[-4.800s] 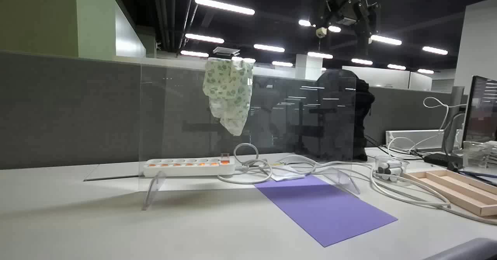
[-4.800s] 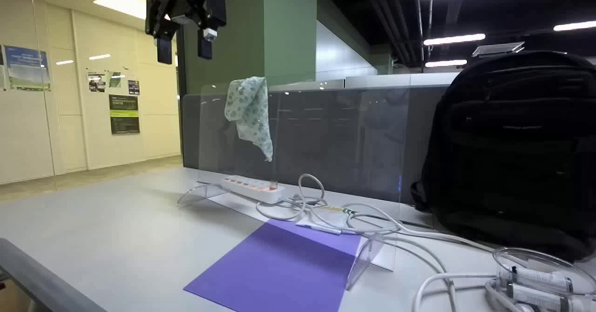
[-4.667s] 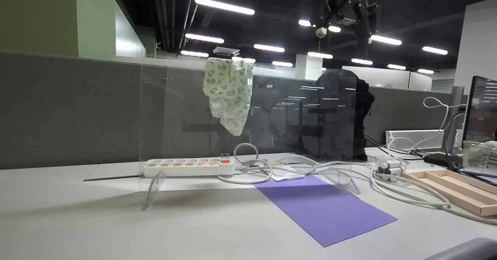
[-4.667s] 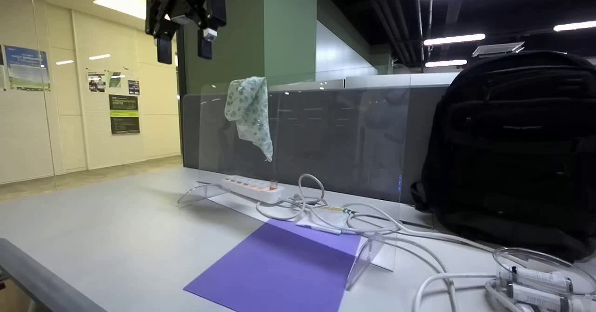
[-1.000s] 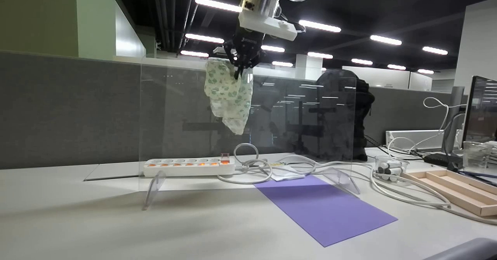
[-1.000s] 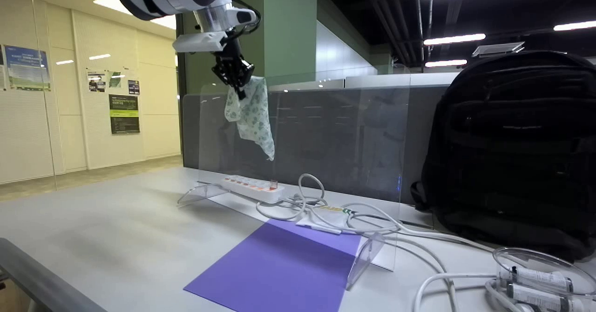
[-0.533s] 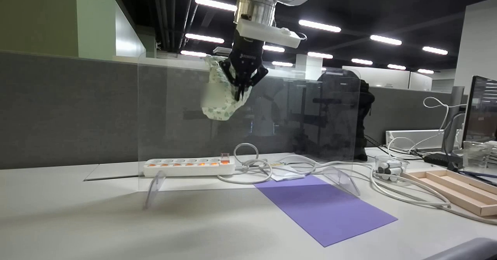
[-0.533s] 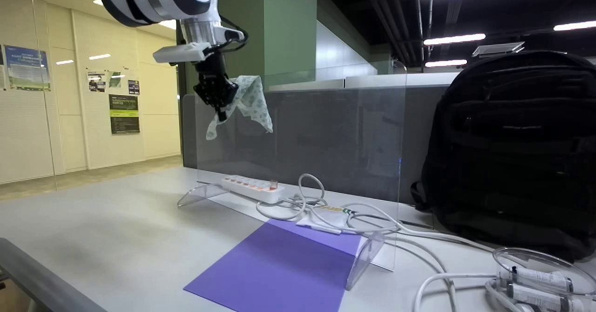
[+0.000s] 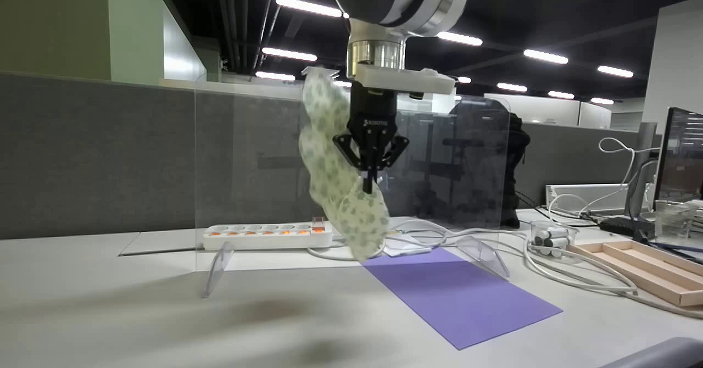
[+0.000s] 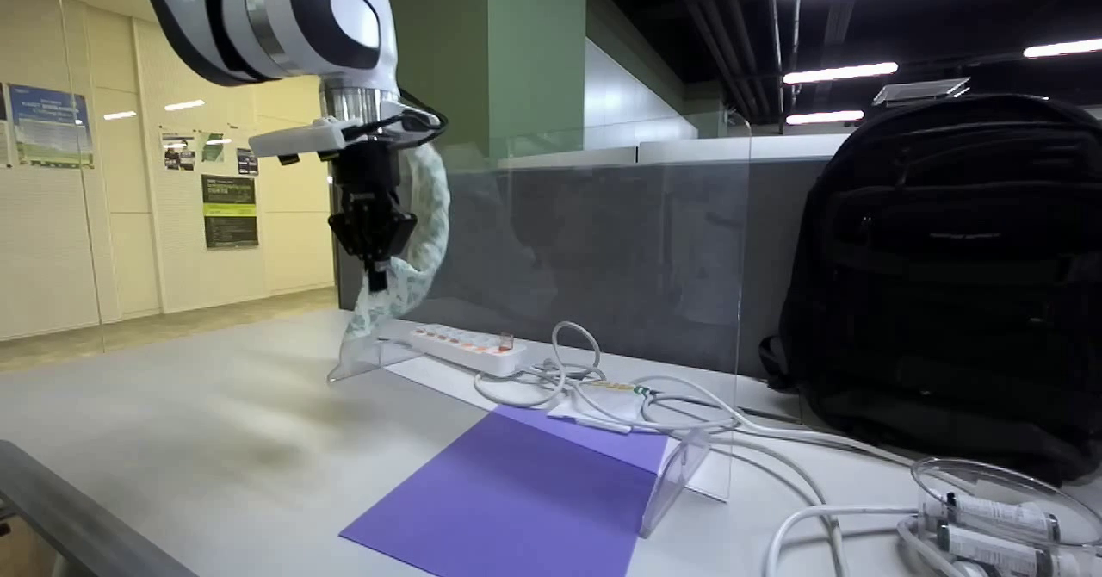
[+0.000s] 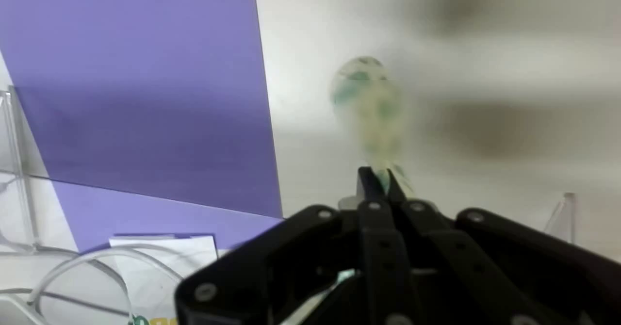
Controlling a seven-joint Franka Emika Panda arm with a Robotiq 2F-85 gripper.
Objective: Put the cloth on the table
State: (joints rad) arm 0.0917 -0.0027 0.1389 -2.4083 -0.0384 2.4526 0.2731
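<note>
pincer [image 9: 369, 185] clamped on green-patterned cloth [image 9: 329, 162] above table [image 9: 126, 324]; purple sheet [image 9: 467, 302] lying on table.

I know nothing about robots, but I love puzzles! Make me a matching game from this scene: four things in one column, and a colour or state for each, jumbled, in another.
Things:
1. patterned cloth
2. large flat sheet
3. power strip
4. backpack

Colour or state:
A. black
B. white and orange
C. pinched in the gripper
D. purple

Right pairs: 1-C, 2-D, 3-B, 4-A
</note>
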